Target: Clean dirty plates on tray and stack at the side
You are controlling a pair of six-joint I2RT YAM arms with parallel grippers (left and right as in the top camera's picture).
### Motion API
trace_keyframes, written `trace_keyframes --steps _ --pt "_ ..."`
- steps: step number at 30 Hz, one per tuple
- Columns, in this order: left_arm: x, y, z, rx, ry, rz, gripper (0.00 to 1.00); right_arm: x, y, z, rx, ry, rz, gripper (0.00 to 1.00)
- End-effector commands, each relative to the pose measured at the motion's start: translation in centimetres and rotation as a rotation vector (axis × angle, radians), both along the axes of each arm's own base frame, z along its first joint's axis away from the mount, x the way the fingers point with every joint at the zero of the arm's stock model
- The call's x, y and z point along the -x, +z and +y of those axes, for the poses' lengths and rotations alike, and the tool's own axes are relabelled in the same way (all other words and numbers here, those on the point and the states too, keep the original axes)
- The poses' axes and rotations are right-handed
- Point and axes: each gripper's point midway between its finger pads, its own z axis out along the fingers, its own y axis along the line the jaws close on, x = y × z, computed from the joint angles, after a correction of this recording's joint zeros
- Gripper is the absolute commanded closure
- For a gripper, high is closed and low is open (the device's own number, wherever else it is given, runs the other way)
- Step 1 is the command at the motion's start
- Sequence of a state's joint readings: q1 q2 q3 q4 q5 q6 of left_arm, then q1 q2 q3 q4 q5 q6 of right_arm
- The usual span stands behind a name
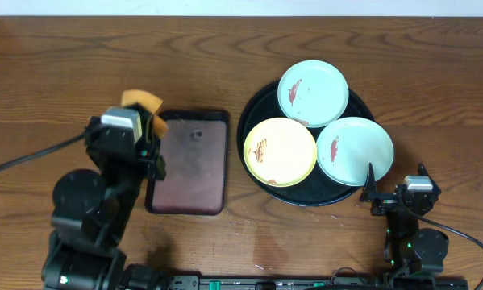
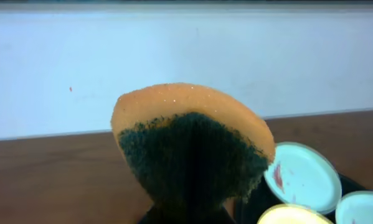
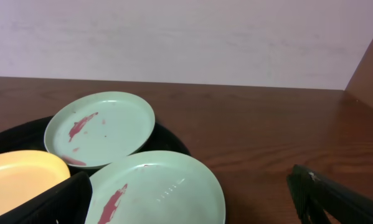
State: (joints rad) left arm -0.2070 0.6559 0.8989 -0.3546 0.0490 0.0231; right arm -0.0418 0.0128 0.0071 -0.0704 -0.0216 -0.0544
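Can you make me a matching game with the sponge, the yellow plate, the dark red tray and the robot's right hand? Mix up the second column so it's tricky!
Things:
1. sponge
2. yellow plate
3. dark red tray
4. right hand

Where or how:
A. open, holding nothing
B. pinched in the left hand
C. on the black tray, with a reddish smear
D. flat on the table, between the left arm and the black tray

Pairs: 1-B, 2-C, 3-D, 4-A
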Motion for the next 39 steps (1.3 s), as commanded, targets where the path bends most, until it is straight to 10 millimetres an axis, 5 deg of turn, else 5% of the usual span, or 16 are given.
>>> trace_keyframes --steps 1,6,9,13,18,21,25,28,29,31,34,39 --pt "-2.0 -7.8 -0.4 -0.049 0.002 0.220 0.93 0.0 -0.1 -0.2 -0.016 -0.013 0.004 0.01" --pt "-4.3 -21.8 -0.8 -0.073 0.032 0.546 0.93 0.0 -0.1 -0.2 -0.016 -0.013 0.004 0.01" --pt "-4.3 -25.7 -0.7 -0.195 -0.014 0.711 0.93 0.0 -0.1 -0.2 -0.016 -0.013 0.004 0.01" --pt "-4.7 -21.0 -0.8 -0.202 -0.018 0.725 0.93 0.0 -0.1 -0.2 -0.016 -0.013 0.004 0.01" --pt "-4.9 -11.0 -0.9 -0.127 0.000 0.480 0.93 0.0 -0.1 -0.2 -0.016 -0.013 0.004 0.01" --pt "-3.9 -8.2 -0.7 -0.099 0.004 0.384 0.94 0.0 -0.1 -0.2 -0.016 -0.013 0.004 0.01" --pt "-3.7 -10.1 -0.6 -0.098 0.007 0.414 0.93 0.0 -0.1 -0.2 -0.016 -0.013 0.004 0.01" --pt "-4.4 -16.5 -0.8 -0.099 0.020 0.547 0.92 0.0 -0.1 -0.2 -0.016 -0.013 0.004 0.01" --pt "-4.9 -21.2 -0.9 -0.112 0.025 0.630 0.93 0.0 -0.1 -0.2 -0.016 -0.013 0.004 0.01" --pt "-5.1 -24.3 -0.9 -0.147 0.016 0.713 0.93 0.0 -0.1 -0.2 -0.016 -0.013 0.004 0.01" --pt "-5.7 -22.6 -1.2 -0.139 0.014 0.725 0.93 0.0 -0.1 -0.2 -0.016 -0.013 0.004 0.01" --pt "-6.3 -11.8 -3.1 -0.066 -0.020 0.505 0.93 0.0 -0.1 -0.2 -0.016 -0.013 0.004 0.01"
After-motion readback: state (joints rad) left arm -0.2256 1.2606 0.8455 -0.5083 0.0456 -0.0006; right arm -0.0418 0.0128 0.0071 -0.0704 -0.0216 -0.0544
